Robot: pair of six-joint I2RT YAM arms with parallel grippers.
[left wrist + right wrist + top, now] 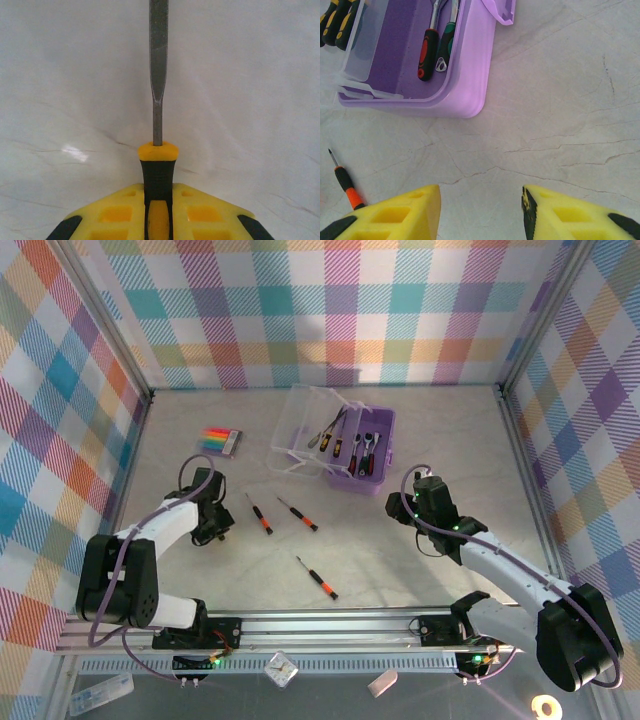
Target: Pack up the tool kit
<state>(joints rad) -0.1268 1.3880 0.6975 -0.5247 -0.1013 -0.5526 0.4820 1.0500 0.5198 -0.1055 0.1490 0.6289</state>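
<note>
**Left arm grips a screwdriver, well left of the box**

The left fingers (115, 215) are pinched on the black-and-yellow handle of a screwdriver (158, 165), whose shaft points away from the wrist, low at the worktop (250, 100); whether it has lifted off cannot be told. The right fingers (400, 215) stand apart with nothing between them, just in front of the box (388, 435). The box lies open with its lid (305, 425) swung to its left and wrenches (368, 450) inside. Three loose screwdrivers (259, 513) lie in front of the box, to its left. The step in hand looks like a pick-up. The next move calls for a clean lift, a carry over the box, and a release with the tool lined up along the box's length.
</note>
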